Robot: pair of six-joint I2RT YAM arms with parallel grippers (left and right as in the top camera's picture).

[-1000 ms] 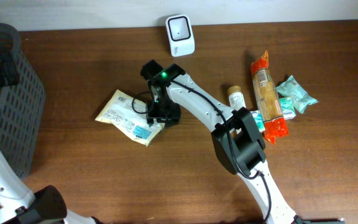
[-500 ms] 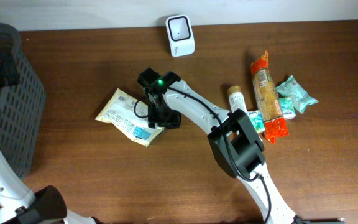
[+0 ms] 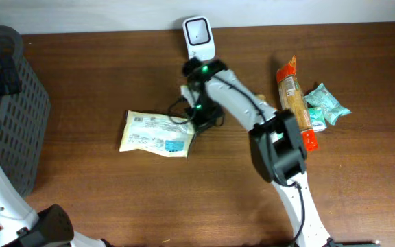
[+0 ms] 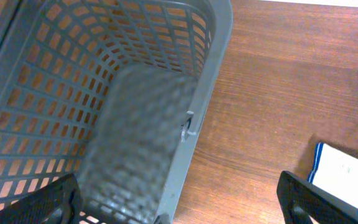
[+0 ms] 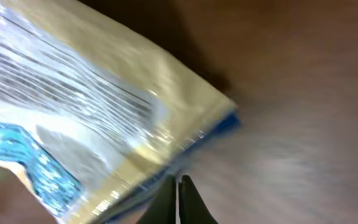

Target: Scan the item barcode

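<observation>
The flat crinkly cream plastic pouch (image 3: 155,133) carries fine printed lines and a bright blue label. The right gripper (image 5: 178,184) is clenched empty beside its glossy, blue-trimmed edge above the brown wood-grain table (image 3: 115,192).

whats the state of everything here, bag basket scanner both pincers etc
bag, on the table, right edge not held
right pincer, shut empty beside the bag's edge
left pincer, wide open, holding nothing
basket, upright, open top
scanner, standing at the back, untouched
orange pack, lying flat, untouched
teal packets, lying beside it, untouched
</observation>
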